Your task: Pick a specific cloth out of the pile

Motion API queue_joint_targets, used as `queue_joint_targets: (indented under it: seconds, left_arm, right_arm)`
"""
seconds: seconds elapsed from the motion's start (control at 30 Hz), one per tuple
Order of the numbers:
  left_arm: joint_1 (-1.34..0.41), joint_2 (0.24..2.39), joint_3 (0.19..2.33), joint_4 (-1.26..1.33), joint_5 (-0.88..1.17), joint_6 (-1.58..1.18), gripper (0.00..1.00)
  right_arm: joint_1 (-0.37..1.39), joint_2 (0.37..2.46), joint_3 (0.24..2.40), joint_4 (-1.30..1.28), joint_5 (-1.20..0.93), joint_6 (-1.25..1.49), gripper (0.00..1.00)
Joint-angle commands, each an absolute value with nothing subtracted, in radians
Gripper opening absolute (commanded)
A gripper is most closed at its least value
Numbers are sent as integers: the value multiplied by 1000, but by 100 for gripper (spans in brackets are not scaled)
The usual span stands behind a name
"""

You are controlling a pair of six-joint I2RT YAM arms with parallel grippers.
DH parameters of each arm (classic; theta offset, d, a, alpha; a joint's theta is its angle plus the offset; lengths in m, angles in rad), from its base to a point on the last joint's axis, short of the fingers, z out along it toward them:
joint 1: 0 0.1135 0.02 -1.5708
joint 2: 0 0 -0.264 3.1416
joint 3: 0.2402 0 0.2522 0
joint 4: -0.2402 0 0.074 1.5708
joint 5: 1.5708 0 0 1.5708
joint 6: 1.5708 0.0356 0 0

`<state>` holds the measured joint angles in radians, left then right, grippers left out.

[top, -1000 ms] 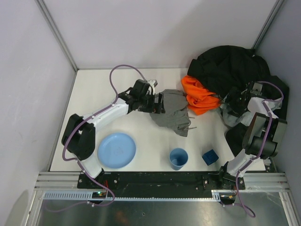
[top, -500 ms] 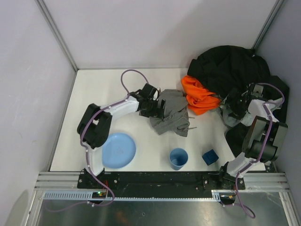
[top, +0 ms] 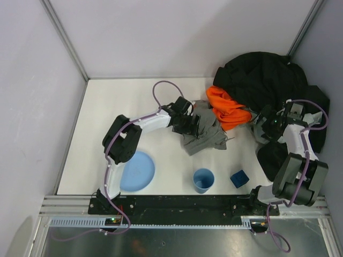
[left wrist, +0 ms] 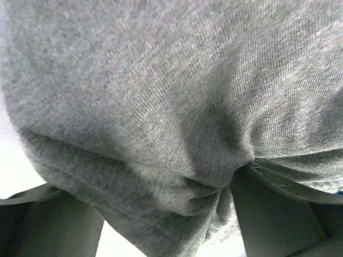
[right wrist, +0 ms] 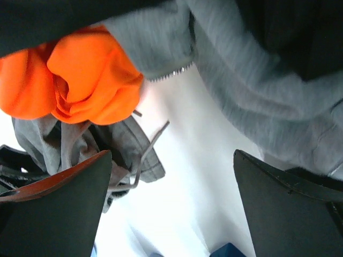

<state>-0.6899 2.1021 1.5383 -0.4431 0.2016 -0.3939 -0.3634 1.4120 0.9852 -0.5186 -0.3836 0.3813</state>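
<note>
cloth (top: 206, 138) lies bunched just left of the pile (top: 262, 75), beside the orange piece (top: 228, 111), between the closing jaws of the left gripper (top: 192, 124). right gripper (top: 266, 124) gapes wide at the pile's edge.

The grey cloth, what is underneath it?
Bare white table shows around the grey cloth, and the left gripper is closing on its left edge. Whatever lies directly beneath is covered by the fabric.
</note>
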Motion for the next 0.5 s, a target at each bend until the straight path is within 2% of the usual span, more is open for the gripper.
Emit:
queue_joint_targets:
  seconds: [0.0, 0.1, 0.23, 0.47]
  left_arm:
    - [-701, 2136, 1571, -353, 248, -420, 79]
    - [-702, 2148, 1573, -332, 272, -431, 53]
    - [-703, 2136, 1560, -314, 285, -433, 26]
    - [-702, 2085, 1535, -301, 286, -431, 5]
  right_arm:
    - [-343, 1316, 928, -534, -402, 378, 99]
    - [-334, 1276, 890, -543, -397, 377, 99]
    - [-330, 1235, 867, -556, -395, 371, 99]
    - [-321, 1189, 855, -580, -401, 373, 99]
